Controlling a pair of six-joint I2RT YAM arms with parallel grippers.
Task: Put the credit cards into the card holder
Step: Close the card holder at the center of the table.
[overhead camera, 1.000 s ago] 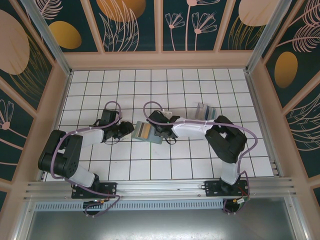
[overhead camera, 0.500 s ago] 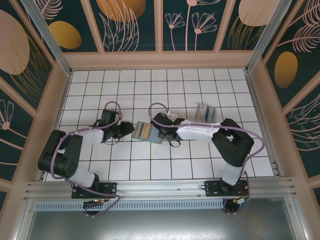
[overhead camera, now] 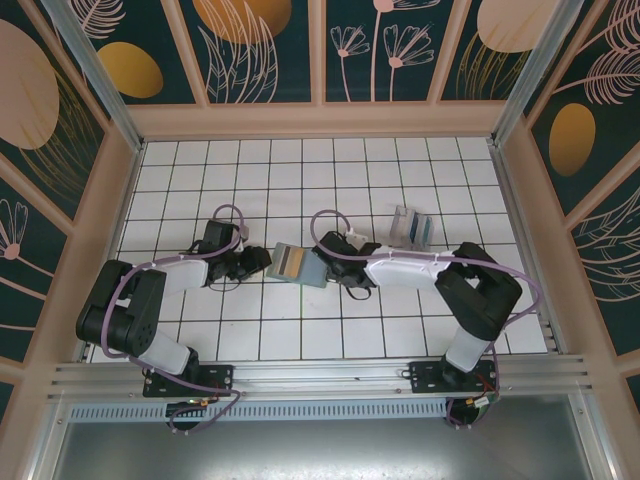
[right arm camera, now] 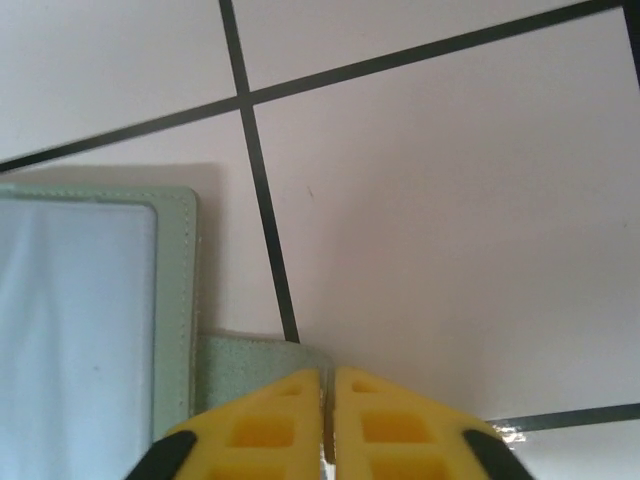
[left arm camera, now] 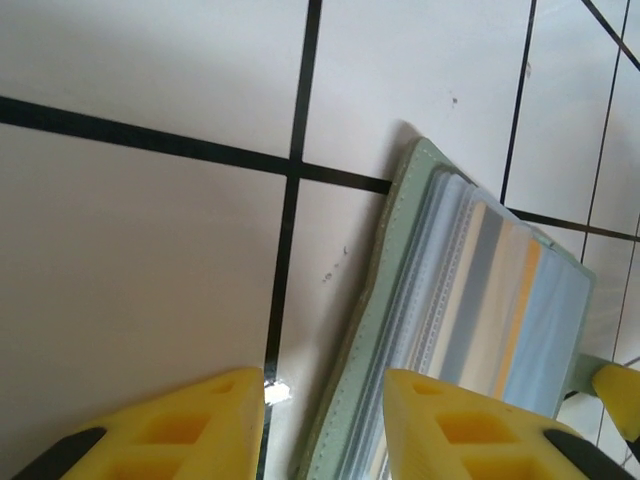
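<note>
Two grippers flank the open card holder point(overhead camera: 295, 264) on a white, black-gridded bench point(overhead camera: 400, 330) walled by teal floral panels point(overhead camera: 265, 50): left gripper point(left arm camera: 325, 400) released, right gripper point(right arm camera: 328, 400) clenched.

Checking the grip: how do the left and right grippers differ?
The left gripper has fingers apart, straddling an edge of the card holder; the right gripper has them shut at its tab. Left sits at the holder's left end, right at its right end. Both have yellow fingers.
</note>
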